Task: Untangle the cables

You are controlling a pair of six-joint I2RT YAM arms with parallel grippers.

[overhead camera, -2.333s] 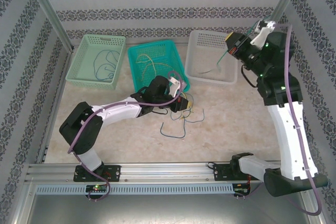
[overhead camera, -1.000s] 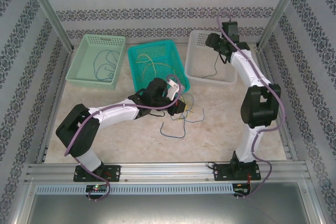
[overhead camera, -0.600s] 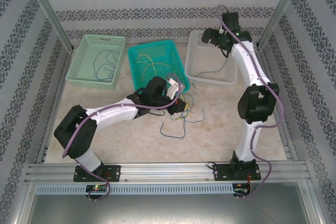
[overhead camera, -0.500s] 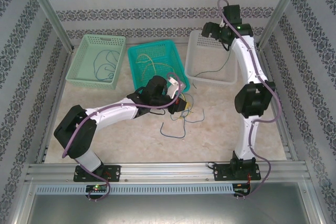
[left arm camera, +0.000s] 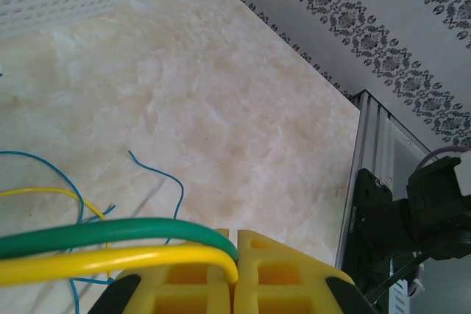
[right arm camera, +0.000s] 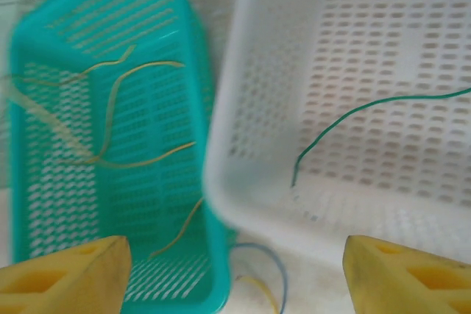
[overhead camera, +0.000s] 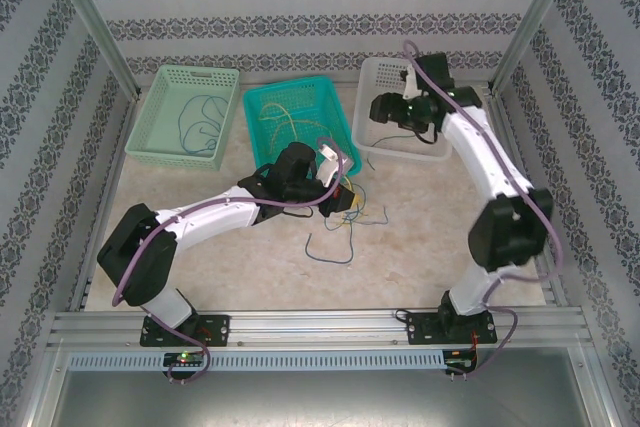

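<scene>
Pinching a green cable point(left arm camera: 110, 230) and a yellow cable point(left arm camera: 110, 261) between closed fingers point(left arm camera: 294, 279), the left tool point(left arm camera: 235, 266) sits at the tangle point(overhead camera: 352, 215) on the table point(overhead camera: 430, 217), near the teal basket point(right arm camera: 193, 71). The right tool point(right arm camera: 235, 270), fingers point(right arm camera: 66, 270) spread wide, hangs over the white basket point(right arm camera: 383, 27) holding one loose green wire point(right arm camera: 368, 103).

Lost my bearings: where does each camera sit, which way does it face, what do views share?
Top external: above and behind the bases, looking down on the table; both arms show, left gripper at the loose cables, right gripper over the white basket.
Left wrist: low over the table, facing its right side; own fingers shut on a green cable and a yellow cable.
Right wrist: above the teal basket and white basket, looking down; own open fingertips.
Shared: all three show the white basket.
</scene>
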